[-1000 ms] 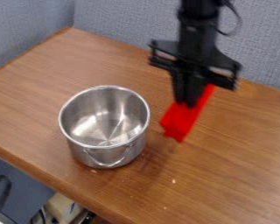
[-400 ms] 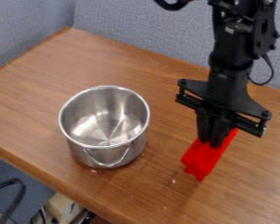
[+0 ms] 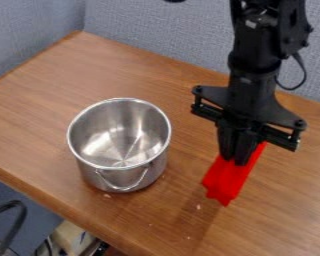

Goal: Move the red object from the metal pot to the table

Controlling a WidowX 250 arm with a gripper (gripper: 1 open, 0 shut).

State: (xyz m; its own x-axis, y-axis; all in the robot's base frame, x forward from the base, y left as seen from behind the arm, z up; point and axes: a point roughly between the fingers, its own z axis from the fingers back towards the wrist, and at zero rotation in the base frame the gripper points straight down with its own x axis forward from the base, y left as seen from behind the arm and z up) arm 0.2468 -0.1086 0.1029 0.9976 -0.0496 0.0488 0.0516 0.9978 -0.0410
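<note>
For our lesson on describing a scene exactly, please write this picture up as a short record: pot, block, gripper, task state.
Pot: round, shiny metal, upright on the table; no block in it
Pot: left of the block in the picture, not touching it
Block: red, long, tilted, its upper end at the gripper
Gripper: black, pointing down, shut on the block
Table: brown wood grain
Task state: block out of the pot, not yet released

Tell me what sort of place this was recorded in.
Probably a robot test bench: a robot arm over a wooden table, a grey partition behind, and loose cables beside it.
</note>
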